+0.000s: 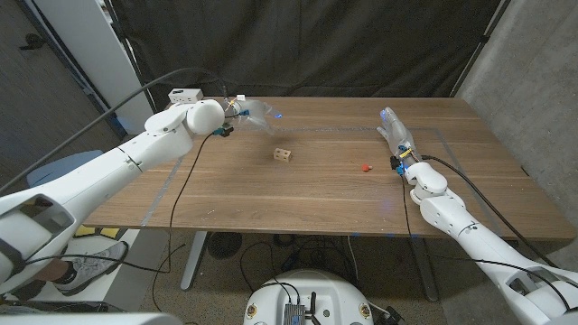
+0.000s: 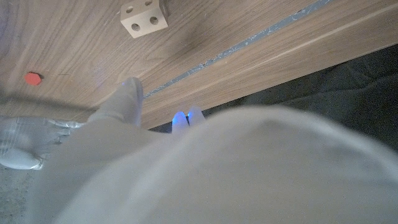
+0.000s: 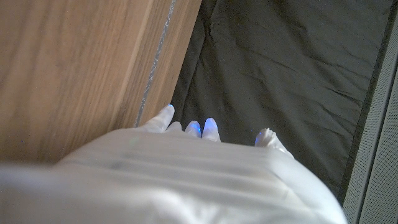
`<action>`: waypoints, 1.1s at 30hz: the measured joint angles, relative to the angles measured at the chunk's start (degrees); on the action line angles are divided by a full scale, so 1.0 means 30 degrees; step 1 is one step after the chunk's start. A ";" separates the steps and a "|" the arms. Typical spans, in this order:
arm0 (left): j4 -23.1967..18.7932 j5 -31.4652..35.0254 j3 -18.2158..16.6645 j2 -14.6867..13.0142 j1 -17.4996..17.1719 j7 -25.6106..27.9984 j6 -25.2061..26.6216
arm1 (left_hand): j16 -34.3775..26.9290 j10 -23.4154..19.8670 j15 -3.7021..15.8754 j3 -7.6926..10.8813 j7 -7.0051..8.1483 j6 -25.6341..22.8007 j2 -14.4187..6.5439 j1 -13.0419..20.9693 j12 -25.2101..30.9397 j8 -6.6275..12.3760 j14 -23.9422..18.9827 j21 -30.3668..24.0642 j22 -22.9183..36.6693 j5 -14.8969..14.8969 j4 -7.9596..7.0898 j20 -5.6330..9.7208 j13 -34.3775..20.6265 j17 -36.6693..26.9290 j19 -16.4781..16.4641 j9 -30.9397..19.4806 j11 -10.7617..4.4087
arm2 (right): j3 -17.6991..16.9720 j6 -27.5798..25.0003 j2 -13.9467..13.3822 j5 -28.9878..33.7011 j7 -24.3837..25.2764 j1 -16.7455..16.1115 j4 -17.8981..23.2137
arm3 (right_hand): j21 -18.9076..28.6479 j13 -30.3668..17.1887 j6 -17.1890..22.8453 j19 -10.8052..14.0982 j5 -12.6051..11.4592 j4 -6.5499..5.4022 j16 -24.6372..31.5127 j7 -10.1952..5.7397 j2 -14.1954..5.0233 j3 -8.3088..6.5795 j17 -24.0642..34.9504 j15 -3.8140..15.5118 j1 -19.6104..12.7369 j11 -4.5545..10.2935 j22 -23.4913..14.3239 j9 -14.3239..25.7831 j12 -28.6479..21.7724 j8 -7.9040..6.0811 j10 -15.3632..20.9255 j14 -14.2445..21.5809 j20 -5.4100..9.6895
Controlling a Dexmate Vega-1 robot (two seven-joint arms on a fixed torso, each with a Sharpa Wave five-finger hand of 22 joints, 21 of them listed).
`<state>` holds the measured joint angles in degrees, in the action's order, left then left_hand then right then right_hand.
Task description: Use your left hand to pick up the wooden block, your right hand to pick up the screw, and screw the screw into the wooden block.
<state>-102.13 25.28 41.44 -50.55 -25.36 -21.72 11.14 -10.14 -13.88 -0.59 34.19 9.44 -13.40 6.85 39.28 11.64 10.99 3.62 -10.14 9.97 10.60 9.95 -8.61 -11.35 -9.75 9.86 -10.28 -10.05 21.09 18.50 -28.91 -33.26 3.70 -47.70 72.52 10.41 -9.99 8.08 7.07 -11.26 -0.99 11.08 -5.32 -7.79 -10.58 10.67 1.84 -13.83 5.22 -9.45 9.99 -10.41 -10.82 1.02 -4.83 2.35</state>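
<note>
A small wooden block (image 1: 283, 154) with holes in its faces lies near the middle of the table (image 1: 316, 194). The red screw (image 1: 364, 167) lies to its right. My left hand (image 1: 256, 112) hovers over the far left part of the table, behind and left of the block, fingers spread and empty. My right hand (image 1: 396, 132) stands at the right, just behind the screw, fingers extended, holding nothing. In the left wrist view the block (image 2: 144, 17) and the screw (image 2: 32, 78) lie on the wood beyond my left hand (image 2: 186, 168). The right wrist view has my right hand (image 3: 186, 168) near the table's far edge.
A white box (image 1: 185, 95) sits at the table's far left corner. A dark curtain (image 1: 343, 45) hangs behind the table. A cable (image 1: 181, 185) droops from the left arm across the table's left side. Strips of tape (image 1: 312, 130) mark the wood.
</note>
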 measured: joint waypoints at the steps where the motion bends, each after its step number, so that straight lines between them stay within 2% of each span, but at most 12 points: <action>1: -0.0038 0.0110 0.0009 -0.0016 0.0011 -0.0060 0.0001 | 0.0000 0.0000 0.0000 0.0000 0.0000 0.0000 0.0041 0.0041 0.0000 0.0000 0.0000 0.0000 0.0013 0.0001 0.0000 0.0000 0.0000 0.0000 0.0000 0.0001 0.0000 | -0.0001 -0.0001 0.0004 0.0011 0.0030 -0.0013 0.0017 | 0.0000 0.0000 0.0000 0.0000 0.0000 0.0000 0.0000 0.0000 0.0000 0.0000 0.0000 -0.0001 0.0000 0.0001 0.0000 0.0000 0.0000 0.0000 0.0000 0.0000 0.0000; 16: -0.1307 0.3880 0.0454 -0.0217 -0.0003 -0.1620 0.0278 | 0.0000 -0.0108 0.0102 -0.0079 0.0071 -0.0074 0.0133 0.0420 0.0091 0.0082 0.0102 0.0000 0.0016 0.0000 -0.0080 -0.0173 -0.0072 0.0002 0.0022 0.0003 -0.0236 | -0.0006 -0.0041 0.0100 0.0325 0.0747 -0.0239 0.0410 | 0.0000 0.0001 0.0000 0.0000 0.0000 0.0054 0.0000 0.0000 0.0000 -0.0054 0.0000 -0.0001 0.0000 0.0000 0.0000 -0.0001 0.0000 0.0000 0.0000 0.0001 0.0000; 31: -0.1976 0.7300 0.0897 0.0262 -0.0228 -0.3003 0.0442 | -0.0001 0.0101 0.0101 -0.0243 0.0298 0.0433 0.0301 0.0802 0.0096 0.0000 0.0100 0.0000 0.0013 0.0000 -0.0070 -0.0379 -0.0085 0.0004 0.0018 0.0006 -0.0304 | 0.0066 -0.0266 0.0158 0.0551 0.1258 -0.0471 0.0775 | 0.0000 0.0001 0.0000 0.0000 0.0000 0.0105 0.0000 -0.0001 0.0000 -0.0105 0.0047 -0.0001 0.0000 -0.0001 0.0000 -0.0001 0.0000 0.0000 0.0000 0.0001 0.0000; 33: -0.2000 0.7724 0.0936 0.0378 -0.0252 -0.3191 0.0469 | 0.0000 0.0102 0.0056 -0.0243 0.0240 0.0512 0.0298 0.0813 0.0096 -0.0021 0.0145 0.0000 0.0013 0.0073 -0.0070 -0.0527 -0.0085 0.0004 0.0069 0.0005 -0.0305 | 0.0069 -0.0281 0.0168 0.0565 0.1318 -0.0505 0.0819 | 0.0000 0.0001 0.0000 -0.0001 0.0000 0.0107 0.0000 -0.0001 0.0001 -0.0107 0.0047 -0.0001 0.0000 -0.0001 0.0000 0.0000 0.0000 0.0000 0.0000 0.0001 0.0000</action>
<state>-108.13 48.45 44.24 -49.41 -26.11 -31.30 12.55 -10.14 -13.58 -0.43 33.46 10.16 -11.87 7.74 41.72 11.93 10.93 4.05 -10.14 10.01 10.82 9.74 -10.19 -11.60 -9.74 10.07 -10.27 -10.96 21.30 17.65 -28.41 -31.56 7.66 -49.21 74.98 10.41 -9.99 8.08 7.07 -11.26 -0.67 11.08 -5.33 -7.79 -10.90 10.81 1.84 -13.83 5.21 -9.45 9.99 -10.41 -10.82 1.02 -4.83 2.35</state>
